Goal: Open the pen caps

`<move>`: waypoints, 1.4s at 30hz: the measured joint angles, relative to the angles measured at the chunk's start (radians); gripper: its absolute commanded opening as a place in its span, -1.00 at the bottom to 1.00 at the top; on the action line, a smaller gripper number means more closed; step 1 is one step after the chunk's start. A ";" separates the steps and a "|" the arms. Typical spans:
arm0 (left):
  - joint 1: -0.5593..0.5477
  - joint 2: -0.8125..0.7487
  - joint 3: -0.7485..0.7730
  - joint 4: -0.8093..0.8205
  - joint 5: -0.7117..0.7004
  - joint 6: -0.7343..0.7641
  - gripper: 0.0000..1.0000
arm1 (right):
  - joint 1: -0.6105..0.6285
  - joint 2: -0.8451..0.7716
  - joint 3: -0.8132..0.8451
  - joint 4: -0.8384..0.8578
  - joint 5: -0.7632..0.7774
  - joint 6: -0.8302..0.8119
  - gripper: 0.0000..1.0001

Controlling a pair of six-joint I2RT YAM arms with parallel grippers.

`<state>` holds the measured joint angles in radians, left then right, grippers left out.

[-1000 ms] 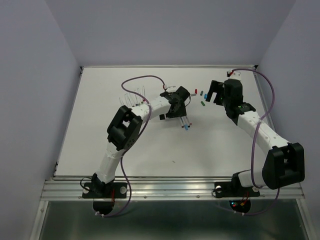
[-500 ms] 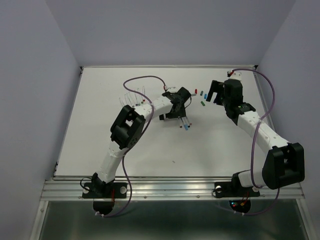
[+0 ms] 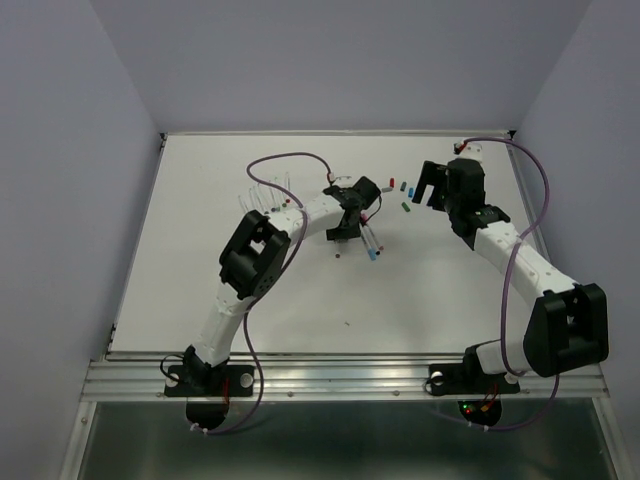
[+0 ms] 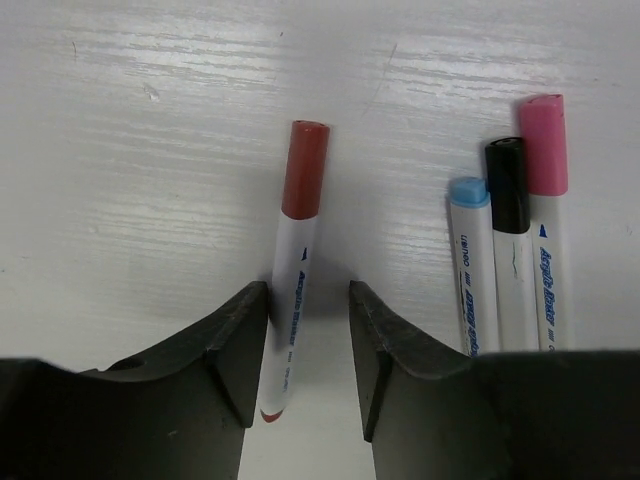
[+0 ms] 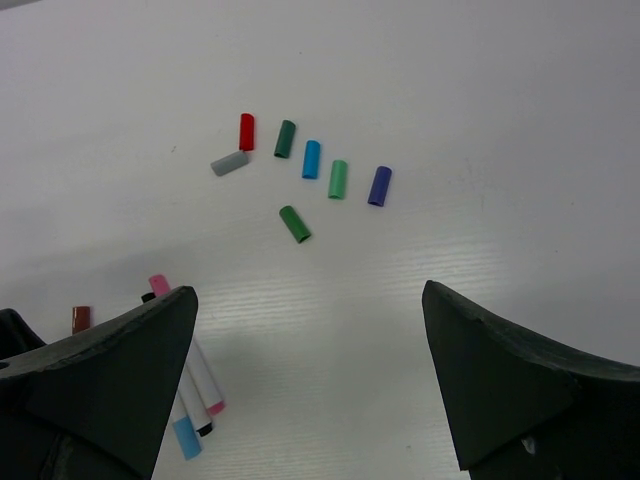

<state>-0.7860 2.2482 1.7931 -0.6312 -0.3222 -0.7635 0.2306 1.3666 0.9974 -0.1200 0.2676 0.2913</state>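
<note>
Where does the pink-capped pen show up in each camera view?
Top external: the pink-capped pen lies mid-table, one of three pens side by side.
Left wrist: the pen is at far right, cap pointing up.
Right wrist: its cap shows at lower left.
Shared landmark: the blue-capped pen, with a black-capped pen between the two.

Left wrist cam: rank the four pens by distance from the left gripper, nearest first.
1. brown-capped pen: lies between the jaws of the left gripper.
2. light-blue-capped pen: to the right, the inner one of the trio.
3. black-capped pen: middle of the trio.
4. pink-capped pen: outermost, far right.
</note>
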 measured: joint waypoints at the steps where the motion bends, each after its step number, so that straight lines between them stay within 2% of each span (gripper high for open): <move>1: 0.000 -0.005 -0.008 0.006 0.001 0.002 -0.23 | 0.000 0.000 0.000 0.000 0.002 0.000 1.00; 4: 0.002 -0.022 -0.042 0.035 0.008 0.014 -0.48 | 0.000 0.000 0.000 0.000 0.003 0.000 1.00; 5: 0.002 -0.030 -0.055 0.046 0.010 0.016 -0.68 | 0.000 0.000 0.000 0.000 0.004 0.000 1.00; 8: 0.003 -0.050 -0.089 0.080 0.024 0.027 -1.00 | 0.000 0.000 0.000 0.000 0.006 0.000 1.00; 15: 0.032 -0.117 -0.203 0.182 0.067 0.065 -1.00 | 0.000 -0.006 0.000 0.000 -0.022 0.000 1.00; 18: 0.067 -0.196 -0.320 0.258 0.090 0.121 -1.00 | 0.000 -0.015 0.000 0.001 -0.082 0.000 1.00; 22: 0.101 -0.378 -0.496 0.401 0.140 0.216 -1.00 | 0.000 -0.022 0.000 0.024 -0.270 0.000 1.00; 25: 0.101 -0.568 -0.605 0.550 0.234 0.300 -1.00 | 0.000 -0.022 0.000 0.071 -0.457 0.023 1.00; 30: 0.098 -0.813 -0.721 0.801 0.388 0.381 -1.00 | 0.000 -0.016 0.000 0.249 -0.783 0.138 1.00; 33: 0.099 -0.858 -0.753 0.892 0.457 0.402 -1.00 | 0.003 -0.002 0.000 0.376 -0.915 0.214 1.00; 38: 0.101 -0.864 -0.799 0.932 0.531 0.409 -1.00 | 0.012 0.029 0.000 0.522 -1.037 0.311 1.00; 42: 0.101 -0.866 -0.805 0.943 0.566 0.409 -1.00 | 0.021 0.064 0.006 0.576 -1.091 0.354 0.99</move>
<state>-0.6853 1.3827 0.9886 0.3119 0.2443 -0.3546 0.2520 1.4307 1.0035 0.4564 -0.8234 0.6453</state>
